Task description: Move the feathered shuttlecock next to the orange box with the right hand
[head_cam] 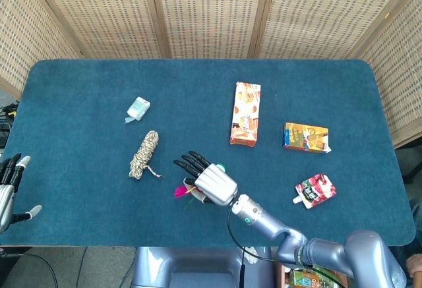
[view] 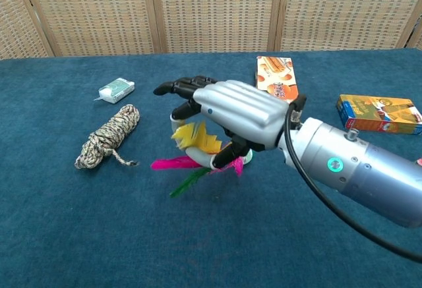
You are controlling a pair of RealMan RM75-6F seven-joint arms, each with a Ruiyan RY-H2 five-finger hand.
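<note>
My right hand grips the feathered shuttlecock and holds its feathers up, its base still on the blue table. Its pink, yellow and green feathers stick out below and left of the palm. In the head view the same hand covers most of the shuttlecock; only a pink feather and a green tip show. The orange box lies flat, up and to the right of the hand, well apart from it; it appears just behind the hand in the chest view as well. My left hand hangs at the left edge with fingers spread, holding nothing.
A coiled rope lies left of the right hand, with a small white-green packet beyond it. An orange-yellow carton and a red pouch sit to the right. Wicker screens stand behind the table.
</note>
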